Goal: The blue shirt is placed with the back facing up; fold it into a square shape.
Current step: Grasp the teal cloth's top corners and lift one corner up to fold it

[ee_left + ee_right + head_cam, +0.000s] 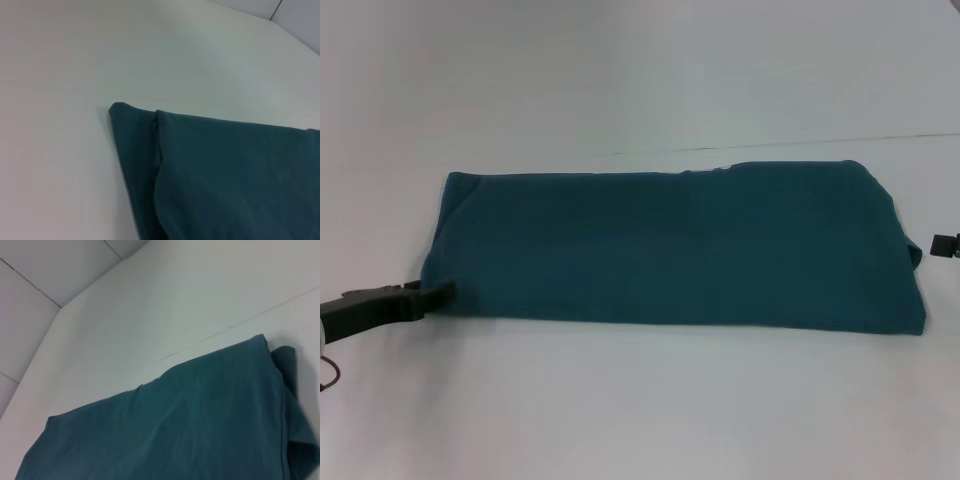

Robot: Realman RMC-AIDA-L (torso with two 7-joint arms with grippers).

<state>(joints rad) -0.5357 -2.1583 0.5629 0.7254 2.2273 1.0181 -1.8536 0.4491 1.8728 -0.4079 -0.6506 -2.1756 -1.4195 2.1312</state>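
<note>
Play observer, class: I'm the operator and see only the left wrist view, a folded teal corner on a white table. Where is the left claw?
Observer: The head view puts the left claw at the near left corner of the blue shirt.
Operator: Is the shirt square yet?
Observer: No, it lies as one long band across the table.
Operator: And the right claw?
Observer: The right claw sits just off the shirt's right end.
</note>
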